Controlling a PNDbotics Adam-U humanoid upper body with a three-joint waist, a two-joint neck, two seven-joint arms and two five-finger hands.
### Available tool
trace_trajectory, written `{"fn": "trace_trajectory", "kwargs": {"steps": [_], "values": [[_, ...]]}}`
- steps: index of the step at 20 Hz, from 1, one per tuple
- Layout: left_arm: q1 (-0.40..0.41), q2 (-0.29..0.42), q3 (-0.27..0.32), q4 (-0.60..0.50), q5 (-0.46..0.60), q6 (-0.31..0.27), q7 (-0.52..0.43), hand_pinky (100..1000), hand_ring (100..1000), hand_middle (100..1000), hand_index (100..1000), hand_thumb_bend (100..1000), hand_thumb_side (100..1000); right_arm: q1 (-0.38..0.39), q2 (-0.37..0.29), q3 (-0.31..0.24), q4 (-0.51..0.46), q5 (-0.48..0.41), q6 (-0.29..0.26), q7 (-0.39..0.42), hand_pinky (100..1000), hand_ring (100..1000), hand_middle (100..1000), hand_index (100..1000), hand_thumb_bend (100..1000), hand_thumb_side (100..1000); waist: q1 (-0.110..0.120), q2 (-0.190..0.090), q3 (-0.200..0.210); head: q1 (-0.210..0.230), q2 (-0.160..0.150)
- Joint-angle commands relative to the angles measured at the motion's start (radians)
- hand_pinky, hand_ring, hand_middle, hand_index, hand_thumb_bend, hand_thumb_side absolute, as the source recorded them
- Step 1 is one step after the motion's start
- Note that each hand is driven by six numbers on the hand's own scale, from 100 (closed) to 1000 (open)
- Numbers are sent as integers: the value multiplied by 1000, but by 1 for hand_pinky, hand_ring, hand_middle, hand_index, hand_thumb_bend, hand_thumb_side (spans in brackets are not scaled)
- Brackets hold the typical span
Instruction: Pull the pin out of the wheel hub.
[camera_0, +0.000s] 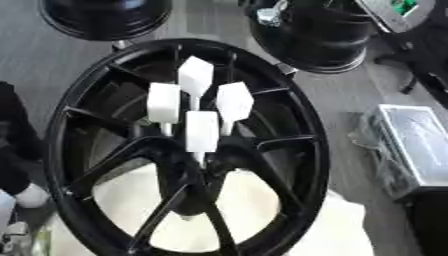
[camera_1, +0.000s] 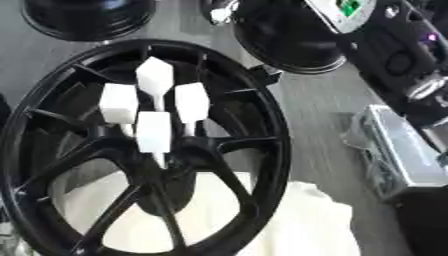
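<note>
While your left hand (camera_0: 12, 150) showed only as a dark shape at the left edge, beside the rim, you could not tell whether it was open or closed, nor that it held anything. Your right arm (camera_1: 418, 60) showed at the upper right, well apart from the wheel, its hand partly in view at the picture's top edge. Four white pins (camera_0: 201, 131) with block-shaped heads stood close together at the middle of the black wheel hub (camera_0: 188, 150), which lay on a white cloth (camera_0: 346, 230) on the grey surface (camera_0: 350, 95). Beyond it sat two more black wheels (camera_0: 319, 35), and a clear-wrapped box (camera_0: 411, 145) lay to the right.
</note>
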Motion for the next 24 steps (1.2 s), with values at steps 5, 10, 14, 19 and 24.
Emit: {"fn": "trace_trajectory", "kwargs": {"steps": [5, 10, 14, 19, 24], "values": [[-12, 28, 3, -19, 0, 0, -4, 839, 948, 795, 698, 437, 705, -14, -9, 25, 15, -36, 13, 37, 862, 767, 747, 874, 100, 474, 5, -17, 4, 1, -10], [-13, 28, 2, -19, 1, 1, -6, 839, 950, 795, 698, 437, 705, 7, -20, 33, 3, -58, 24, 50, 864, 767, 746, 860, 100, 315, 3, -19, 5, -22, -8], [-13, 28, 2, -19, 1, 1, -6, 839, 950, 795, 698, 436, 706, 26, -36, 35, -36, -82, 25, 54, 870, 774, 752, 864, 100, 316, 4, -19, 5, -31, -7], [-14, 29, 2, -18, 2, 1, -8, 840, 951, 795, 698, 436, 706, 49, -58, 45, -90, -125, 18, 72, 886, 782, 755, 897, 100, 281, 3, -20, 5, -29, -6], [-13, 31, 2, -18, 2, 1, -10, 840, 952, 794, 698, 435, 707, 73, -91, 38, -151, -177, 1, 54, 912, 787, 759, 917, 100, 485, 2, -20, 5, -22, -4]]}}
